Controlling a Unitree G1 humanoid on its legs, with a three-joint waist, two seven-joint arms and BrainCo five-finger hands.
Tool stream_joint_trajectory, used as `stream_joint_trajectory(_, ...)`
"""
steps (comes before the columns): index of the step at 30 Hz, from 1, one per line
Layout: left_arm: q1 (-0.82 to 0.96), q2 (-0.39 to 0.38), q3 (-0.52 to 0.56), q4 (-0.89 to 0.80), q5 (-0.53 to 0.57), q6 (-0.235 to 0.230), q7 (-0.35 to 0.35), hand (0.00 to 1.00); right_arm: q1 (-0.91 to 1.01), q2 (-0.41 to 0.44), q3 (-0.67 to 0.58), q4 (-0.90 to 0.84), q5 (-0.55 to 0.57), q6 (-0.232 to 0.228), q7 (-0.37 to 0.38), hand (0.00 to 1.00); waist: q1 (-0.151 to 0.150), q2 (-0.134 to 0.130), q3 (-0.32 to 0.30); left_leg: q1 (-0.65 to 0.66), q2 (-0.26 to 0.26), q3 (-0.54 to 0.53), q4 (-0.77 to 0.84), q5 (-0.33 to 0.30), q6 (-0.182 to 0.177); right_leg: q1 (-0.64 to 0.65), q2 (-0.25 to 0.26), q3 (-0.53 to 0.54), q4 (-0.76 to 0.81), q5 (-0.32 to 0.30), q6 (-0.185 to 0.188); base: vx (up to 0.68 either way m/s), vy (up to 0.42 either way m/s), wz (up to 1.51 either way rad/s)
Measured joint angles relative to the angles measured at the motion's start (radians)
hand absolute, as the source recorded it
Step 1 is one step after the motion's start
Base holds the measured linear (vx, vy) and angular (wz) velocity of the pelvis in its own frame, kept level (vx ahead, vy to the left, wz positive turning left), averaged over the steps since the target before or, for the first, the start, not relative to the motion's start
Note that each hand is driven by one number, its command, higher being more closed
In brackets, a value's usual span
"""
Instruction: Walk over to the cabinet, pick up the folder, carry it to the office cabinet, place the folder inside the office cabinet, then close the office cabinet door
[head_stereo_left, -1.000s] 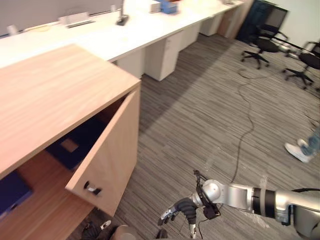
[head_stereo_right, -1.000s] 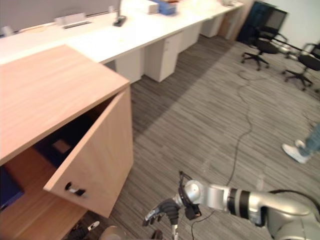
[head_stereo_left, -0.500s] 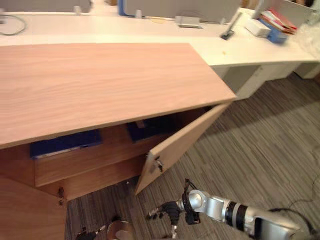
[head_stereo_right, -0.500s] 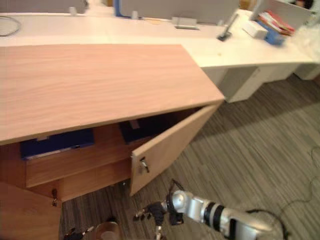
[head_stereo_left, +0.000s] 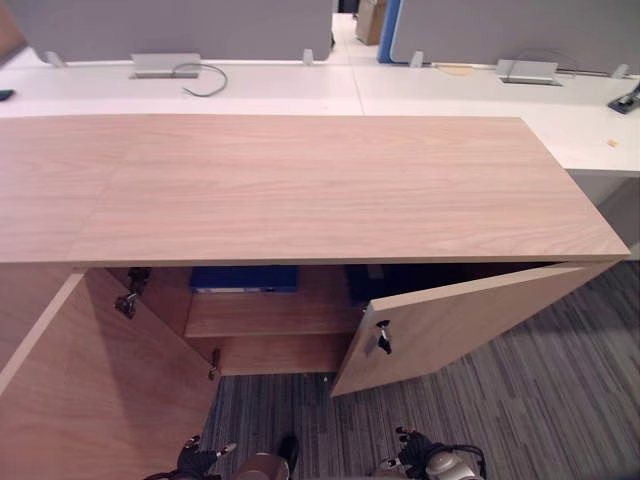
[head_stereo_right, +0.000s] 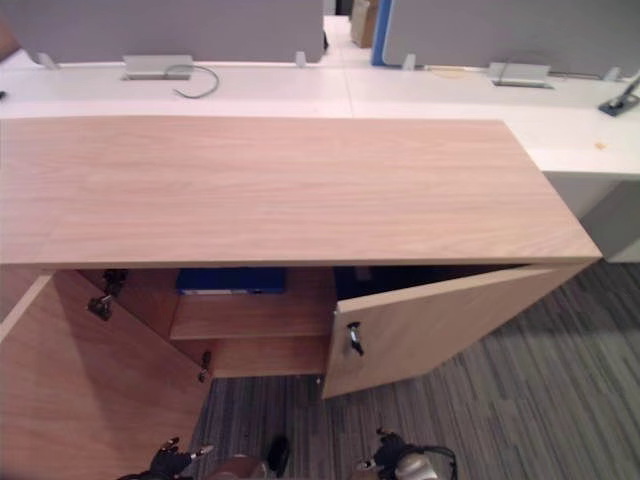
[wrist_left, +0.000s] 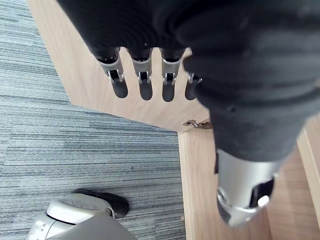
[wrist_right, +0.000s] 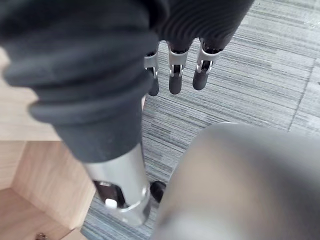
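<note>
light wood office cabinet (head_stereo_left: 300, 190) standing open, flat blue folder (head_stereo_left: 243, 278) lying on its inner shelf (head_stereo_left: 270, 316); left hand (wrist_left: 144, 80) and right hand (wrist_right: 175, 70) hang low, empty, fingers straight and slightly apart; placing looks done, so next a hand must push the half-open right door (head_stereo_left: 470, 320) shut.

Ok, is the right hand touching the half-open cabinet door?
Apart. The left eye view shows the right hand low over the carpet, with a bare strip of it between the hand and the half-open door. Its fingers hang straight, holding nothing.
</note>
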Motion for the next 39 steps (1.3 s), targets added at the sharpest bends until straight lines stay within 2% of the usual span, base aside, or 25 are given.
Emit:
stream_joint_trajectory(3, 0.009, -0.013, 0.023, 0.018, -0.007, 0.0, 0.007, 0.0, 0.016, 0.016, -0.035, -0.005, 0.053, -0.006, -0.014, 0.0, -0.014, 0.02, -0.011, 0.012, 0.06, -0.022, -0.049, 0.021, -0.032, 0.004, 0.057, -0.021, -0.032, 0.014, -0.025, 0.0, -0.252, 0.11)
stream_joint_trajectory(6, 0.018, -0.012, 0.03, 0.018, -0.029, 0.0, 0.009, 0.0, 0.024, 0.023, -0.045, -0.015, 0.056, -0.009, -0.033, 0.0, -0.026, 0.017, -0.013, 0.019, 0.119, -0.072, -0.062, 0.027, -0.072, 0.049, 0.122, -0.071, -0.069, 0.03, -0.051, 0.0, -0.247, 0.32)
stream_joint_trajectory(10, 0.019, -0.013, 0.042, 0.016, -0.076, 0.0, 0.009, 0.0, 0.029, 0.022, -0.109, -0.002, 0.097, -0.009, -0.043, 0.0, -0.029, 0.019, -0.006, -0.042, 0.13, -0.093, 0.033, 0.008, -0.1, 0.066, 0.15, -0.129, -0.065, 0.034, -0.058, -0.03, -0.13, 0.46)
stream_joint_trajectory(12, 0.019, -0.013, 0.04, 0.015, -0.085, 0.0, 0.009, 0.0, 0.03, 0.023, -0.163, 0.0, 0.111, -0.009, -0.047, 0.0, -0.029, 0.025, 0.002, -0.09, 0.138, 0.037, 0.082, 0.01, -0.085, 0.066, 0.152, -0.158, -0.054, 0.034, -0.069, -0.1, -0.02, 0.38)
stream_joint_trajectory(13, 0.021, -0.019, 0.038, 0.015, -0.085, -0.001, 0.009, 0.0, 0.035, 0.025, -0.208, 0.0, 0.113, -0.007, -0.055, 0.0, -0.025, 0.031, 0.009, -0.104, 0.159, 0.142, 0.083, 0.006, -0.047, 0.062, 0.151, -0.176, -0.044, 0.03, -0.087, -0.12, 0.018, 0.27)
stream_joint_trajectory(14, 0.024, -0.019, 0.038, 0.015, -0.085, -0.001, 0.008, 0.0, 0.038, 0.028, -0.231, -0.001, 0.113, -0.006, -0.057, 0.0, -0.024, 0.035, 0.014, -0.103, 0.166, 0.186, 0.077, -0.008, -0.037, 0.06, 0.146, -0.18, -0.044, 0.028, -0.091, -0.16, 0.03, 0.38)
stream_joint_trajectory(15, 0.026, -0.015, 0.038, 0.015, -0.084, 0.0, 0.007, 0.0, 0.048, 0.031, -0.267, -0.004, 0.117, -0.006, -0.062, 0.0, -0.031, 0.014, 0.015, -0.086, 0.159, 0.241, 0.055, -0.018, -0.022, 0.056, 0.117, -0.204, -0.059, 0.023, -0.1, -0.11, 0.069, 0.55)
stream_joint_trajectory(16, 0.024, -0.011, 0.039, 0.013, -0.085, -0.001, 0.007, 0.0, 0.061, 0.027, -0.294, -0.002, 0.124, -0.005, -0.066, 0.0, -0.041, 0.011, 0.021, -0.121, 0.165, 0.353, 0.186, -0.053, 0.007, 0.057, 0.085, -0.232, -0.053, 0.019, -0.098, -0.09, 0.122, 0.69)
stream_joint_trajectory(17, 0.032, -0.02, 0.039, 0.013, -0.085, -0.003, 0.007, 0.0, 0.079, 0.023, -0.321, -0.002, 0.132, -0.004, -0.071, 0.0, -0.045, 0.021, 0.019, -0.118, 0.171, 0.407, 0.27, -0.082, 0.007, 0.061, 0.071, -0.247, -0.042, 0.014, -0.088, -0.03, 0.114, 0.6)
stream_joint_trajectory(18, 0.046, -0.027, 0.039, 0.013, -0.085, -0.005, 0.007, 0.0, 0.092, 0.018, -0.327, -0.004, 0.132, -0.004, -0.075, 0.0, -0.049, 0.033, 0.012, -0.108, 0.175, 0.422, 0.265, -0.115, 0.003, 0.061, 0.07, -0.258, -0.037, 0.01, -0.081, 0.03, 0.171, 0.63)
stream_joint_trajectory(19, 0.051, -0.027, 0.041, 0.017, -0.084, -0.006, 0.004, 0.0, 0.109, 0.017, -0.357, -0.008, 0.14, -0.003, -0.077, 0.0, -0.057, 0.043, 0.009, -0.091, 0.148, 0.404, 0.197, -0.113, 0.032, 0.058, 0.063, -0.277, -0.025, 0.001, -0.063, 0.04, 0.151, 0.73)
stream_joint_trajectory(20, 0.059, -0.017, 0.039, 0.012, -0.078, -0.007, 0.002, 0.0, 0.129, 0.035, -0.386, -0.012, 0.161, -0.001, -0.081, 0.0, -0.062, 0.023, 0.0, -0.053, 0.095, 0.383, 0.065, -0.043, 0.045, 0.05, 0.042, -0.28, -0.043, 0.004, -0.064, 0.05, 0.165, 0.81)
stream_joint_trajectory(21, 0.059, -0.012, 0.035, 0.014, -0.07, -0.007, 0.001, 0.0, 0.138, 0.041, -0.394, -0.012, 0.171, -0.001, -0.082, 0.0, -0.065, 0.016, -0.007, -0.037, 0.07, 0.366, 0.003, -0.007, 0.054, 0.051, 0.034, -0.282, -0.056, 0.006, -0.063, 0.06, 0.087, 0.84)
stream_joint_trajectory(23, 0.071, -0.012, 0.016, 0.014, -0.051, -0.007, 0.0, 0.0, 0.145, 0.041, -0.399, -0.012, 0.172, -0.001, -0.084, 0.0, -0.073, 0.024, -0.007, 0.043, 0.02, 0.314, -0.209, 0.105, 0.063, 0.06, 0.013, -0.314, -0.073, 0.013, -0.048, 0.07, 0.098, 0.77)
stream_joint_trajectory(25, 0.074, -0.007, 0.014, 0.015, -0.034, -0.007, -0.004, 0.0, 0.144, 0.043, -0.398, -0.012, 0.169, 0.001, -0.084, 0.0, -0.073, 0.017, -0.004, 0.044, 0.0, 0.28, -0.209, 0.109, 0.07, 0.083, 0.001, -0.343, -0.073, 0.019, -0.039, 0.05, 0.089, 0.55)
stream_joint_trajectory(27, 0.074, -0.004, -0.003, 0.016, -0.01, -0.007, -0.007, 0.0, 0.144, 0.045, -0.397, -0.012, 0.169, 0.001, -0.085, 0.0, -0.082, 0.023, -0.002, 0.055, -0.027, 0.218, -0.206, 0.111, 0.076, 0.113, -0.018, -0.37, -0.044, 0.019, -0.036, 0.04, 0.082, 0.81)
stream_joint_trajectory(29, 0.073, -0.008, -0.01, 0.014, -0.009, -0.009, -0.008, 0.0, 0.142, 0.039, -0.397, -0.016, 0.169, 0.001, -0.085, 0.0, -0.086, 0.034, -0.001, 0.057, -0.027, 0.172, -0.208, 0.111, 0.08, 0.1, -0.022, -0.351, 0.033, 0.019, -0.038, 0.01, 0.08, 0.96)
stream_joint_trajectory(30, 0.072, -0.008, -0.008, 0.015, -0.001, -0.011, -0.008, 0.0, 0.143, 0.04, -0.399, -0.034, 0.17, 0.0, -0.085, 0.0, -0.092, 0.043, 0.003, 0.057, -0.018, 0.103, -0.204, 0.114, 0.083, 0.037, -0.005, -0.202, 0.177, 0.003, -0.068, 0.0, 0.038, 1.04)
stream_joint_trajectory(31, 0.07, -0.008, -0.005, 0.015, 0.001, -0.011, -0.008, 0.0, 0.145, 0.043, -0.398, -0.044, 0.17, 0.0, -0.085, 0.0, -0.096, 0.043, 0.003, 0.057, -0.015, 0.081, -0.204, 0.112, 0.085, 0.02, 0.016, -0.114, 0.215, -0.01, -0.079, -0.01, 0.014, 1.1)
stream_joint_trajectory(32, 0.07, -0.009, -0.004, 0.015, 0.004, -0.011, -0.008, 0.0, 0.147, 0.045, -0.398, -0.052, 0.17, 0.001, -0.085, 0.0, -0.097, 0.043, 0.003, 0.057, -0.014, 0.058, -0.204, 0.112, 0.086, 0.009, 0.035, -0.035, 0.242, -0.02, -0.078, -0.04, -0.056, 1.14)
stream_joint_trajectory(33, 0.07, -0.014, 0.017, 0.015, 0.006, -0.012, -0.007, 0.0, 0.152, 0.049, -0.394, -0.061, 0.171, 0.002, -0.086, 0.0, -0.095, 0.042, 0.002, 0.055, -0.018, 0.006, -0.203, 0.113, 0.083, -0.007, 0.076, 0.099, 0.27, -0.046, -0.052, -0.06, -0.073, 1.11)
stream_joint_trajectory(35, 0.072, -0.024, 0.047, 0.015, 0.006, -0.012, -0.006, 0.0, 0.153, 0.05, -0.394, -0.061, 0.172, 0.002, -0.086, 0.0, -0.094, 0.042, 0.002, 0.053, -0.019, -0.007, -0.203, 0.113, 0.083, -0.008, 0.083, 0.129, 0.249, -0.051, -0.05, -0.07, -0.098, 0.85)
stream_joint_trajectory(37, 0.078, -0.034, 0.087, 0.013, 0.007, -0.012, -0.002, 0.0, 0.164, 0.053, -0.392, -0.06, 0.17, 0.003, -0.087, 0.0, -0.079, 0.029, -0.013, 0.044, -0.028, -0.009, -0.202, 0.113, 0.081, -0.008, 0.082, 0.124, 0.152, -0.043, -0.052, -0.09, -0.161, 0.56)
stream_joint_trajectory(39, 0.084, -0.039, 0.096, 0.012, 0.007, -0.012, 0.0, 0.0, 0.177, 0.053, -0.398, -0.06, 0.165, 0.009, -0.087, 0.0, -0.07, 0.025, -0.041, 0.027, -0.026, -0.024, -0.206, 0.12, 0.066, 0.005, 0.082, 0.102, 0.086, -0.052, -0.053, -0.06, -0.238, 0.24)
